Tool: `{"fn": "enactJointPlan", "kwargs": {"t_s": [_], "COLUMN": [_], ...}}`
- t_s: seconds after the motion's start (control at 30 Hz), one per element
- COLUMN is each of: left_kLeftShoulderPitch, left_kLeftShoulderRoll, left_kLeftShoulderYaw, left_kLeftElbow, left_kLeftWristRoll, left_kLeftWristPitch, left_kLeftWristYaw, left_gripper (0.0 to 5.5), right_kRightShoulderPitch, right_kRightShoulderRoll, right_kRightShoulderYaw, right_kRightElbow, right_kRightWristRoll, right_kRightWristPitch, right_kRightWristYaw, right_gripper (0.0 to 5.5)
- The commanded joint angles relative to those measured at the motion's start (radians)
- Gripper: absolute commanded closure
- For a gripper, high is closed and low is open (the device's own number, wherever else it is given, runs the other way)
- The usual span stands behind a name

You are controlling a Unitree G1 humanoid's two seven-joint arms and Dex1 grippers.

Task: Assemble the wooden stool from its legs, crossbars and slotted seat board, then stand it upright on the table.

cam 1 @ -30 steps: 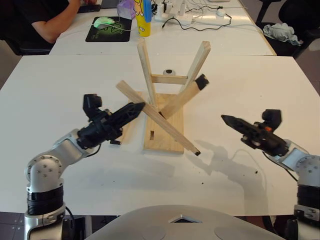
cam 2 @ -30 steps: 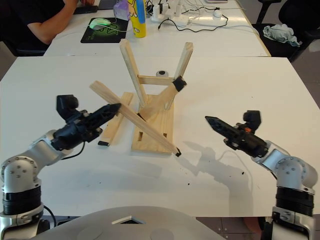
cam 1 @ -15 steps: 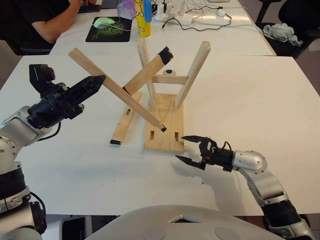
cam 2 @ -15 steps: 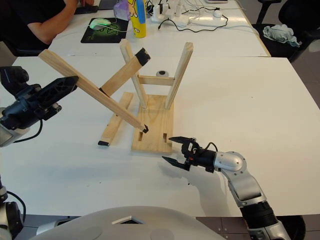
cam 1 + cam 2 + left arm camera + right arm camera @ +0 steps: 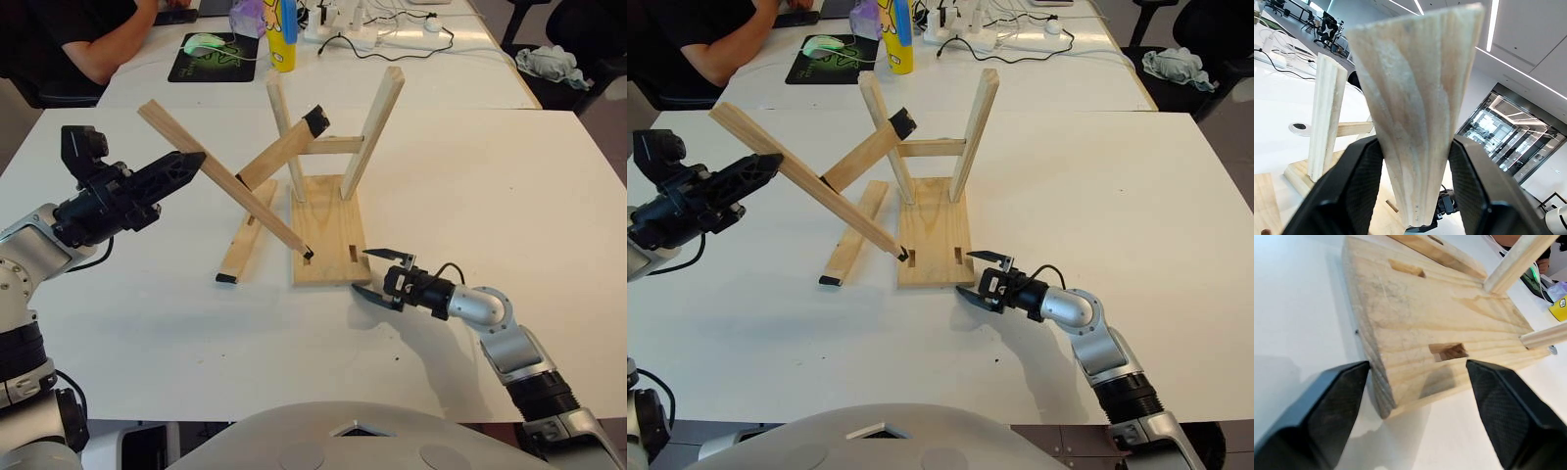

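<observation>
The slotted seat board lies flat mid-table with two legs standing in it, joined by a crossbar. My left gripper is shut on a slanted leg, held in the air; its lower tip touches the board near a slot. A crossbar with a black cap is joined to it. In the left wrist view the fingers squeeze this leg. My right gripper is open, its jaws either side of the board's near edge. A loose wooden piece lies left of the board.
On the table behind stand a yellow bottle, a mouse on a dark pad, cables and a crumpled cloth. White tabletop stretches to the right of the board.
My right gripper has moved up to the board's near edge. The board with its two legs has shifted slightly right. The held leg's lower tip now rests at the board's slot.
</observation>
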Motion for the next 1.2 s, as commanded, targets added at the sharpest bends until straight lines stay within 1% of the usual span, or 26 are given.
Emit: {"fn": "enactJointPlan", "kwargs": {"t_s": [0.03, 0.13, 0.23, 0.37, 0.5, 0.6, 0.7, 0.87, 1.03, 1.2], "left_kLeftShoulderPitch": [0.014, -0.009, -0.041, -0.094, -0.125, -0.134, -0.143, -0.138, -0.116, -0.114], "left_kLeftShoulderRoll": [-0.026, -0.059, -0.098, -0.122, -0.122, -0.113, -0.108, -0.115, -0.120, -0.112], "left_kLeftShoulderYaw": [-0.034, -0.068, -0.131, -0.201, -0.282, -0.333, -0.362, -0.379, -0.402, -0.416], "left_kLeftElbow": [-0.074, -0.126, -0.259, -0.355, -0.345, -0.302, -0.279, -0.264, -0.252, -0.239], "left_kLeftWristRoll": [0.058, 0.112, 0.221, 0.307, 0.401, 0.485, 0.540, 0.586, 0.614, 0.642], "left_kLeftWristPitch": [-0.023, -0.060, -0.137, -0.189, -0.232, -0.277, -0.308, -0.331, -0.341, -0.344], "left_kLeftWristYaw": [0.020, 0.043, 0.109, 0.139, 0.101, 0.048, 0.006, -0.035, -0.071, -0.096], "left_gripper": [3.48, 3.48, 3.48, 3.48, 3.48, 3.48, 3.48, 3.48, 3.48, 3.48], "right_kRightShoulderPitch": [-0.055, -0.070, -0.070, -0.026, -0.042, -0.070, -0.065, -0.037, -0.025, -0.023], "right_kRightShoulderRoll": [-0.031, -0.035, -0.008, 0.034, 0.069, 0.123, 0.163, 0.221, 0.237, 0.238], "right_kRightShoulderYaw": [-0.020, -0.028, -0.057, -0.114, -0.121, -0.145, -0.132, -0.108, -0.082, -0.082], "right_kRightElbow": [0.058, 0.083, 0.070, -0.029, -0.109, -0.131, -0.149, -0.151, -0.130, -0.105], "right_kRightWristRoll": [-0.018, -0.010, 0.101, 0.374, 0.557, 0.650, 0.655, 0.622, 0.575, 0.536], "right_kRightWristPitch": [-0.030, -0.036, 0.025, 0.231, 0.446, 0.586, 0.647, 0.671, 0.672, 0.674], "right_kRightWristYaw": [-0.010, -0.013, 0.023, 0.097, 0.124, 0.063, 0.012, -0.054, -0.077, -0.096], "right_gripper": [1.82, 1.82, 1.82, 1.82, 1.82, 2.23, 2.66, 3.42, 4.01, 4.88]}}
